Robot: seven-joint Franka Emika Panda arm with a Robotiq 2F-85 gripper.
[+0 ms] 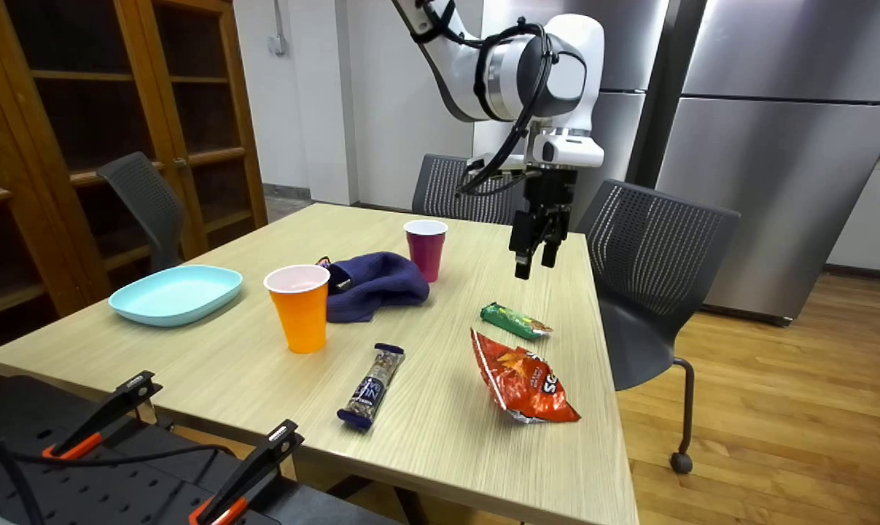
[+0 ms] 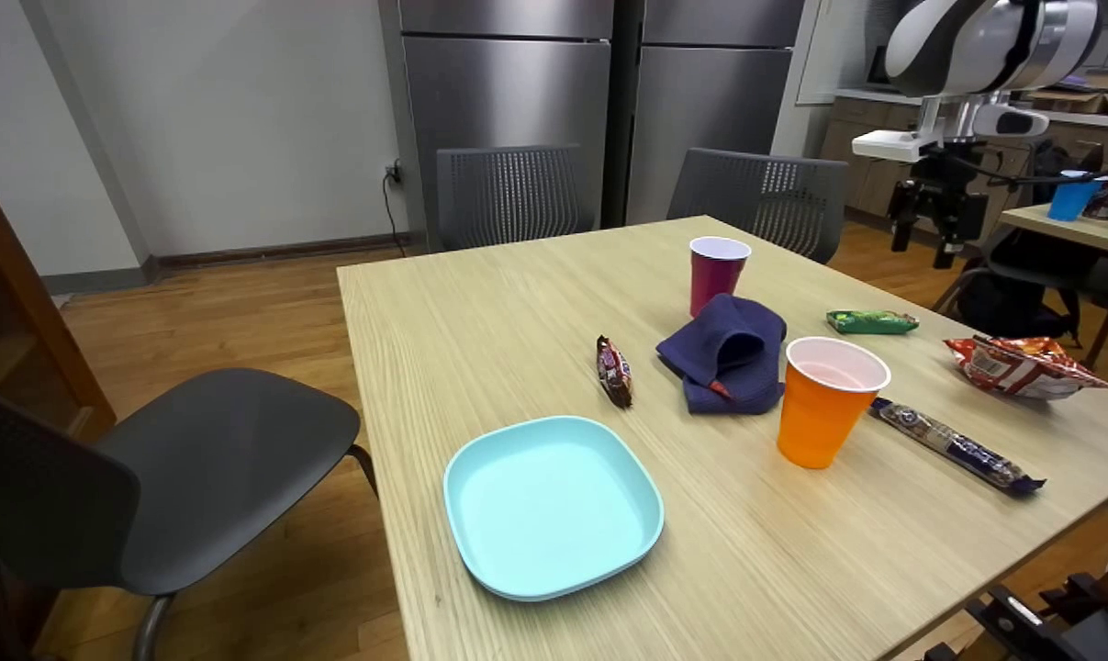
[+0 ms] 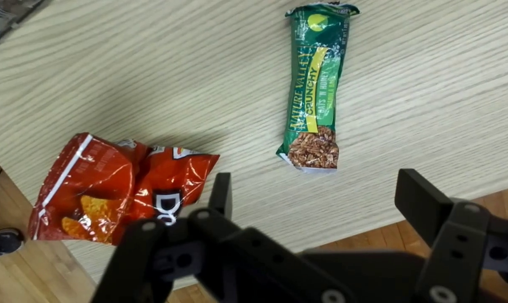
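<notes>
Granola bar (image 3: 315,88) in a green wrapper lies flat on the counter (image 1: 440,408), printed face up, close to the edge. It is ungripped. The gripper (image 3: 315,189) hangs above the surface with its fingers spread wide and nothing between them; both exterior views confirm that it touches neither bar nor counter. In the wrist view the bar lies ahead of the fingers, its oat-pictured end nearest and roughly centred on the gap.

Progress, as judged from the layout: the gripper appears broadly lined up with the bar. Contact, grip and lift are not evidenced and are recorded as outstanding. No finished step can be certified.

Surrounding items: a crumpled red chip bag (image 1: 523,379) sits near the bar, apart from it. Further off are a snack bar with dark blue ends (image 1: 372,386), an upright orange cup (image 1: 301,313), and a dark blue cloth (image 1: 381,277) with an upright purple cup (image 1: 425,251) just beside it. A light blue plate (image 2: 554,505) stands well apart from the granola bar, with a wrapped candy (image 2: 614,371) between plate and cloth.
</notes>
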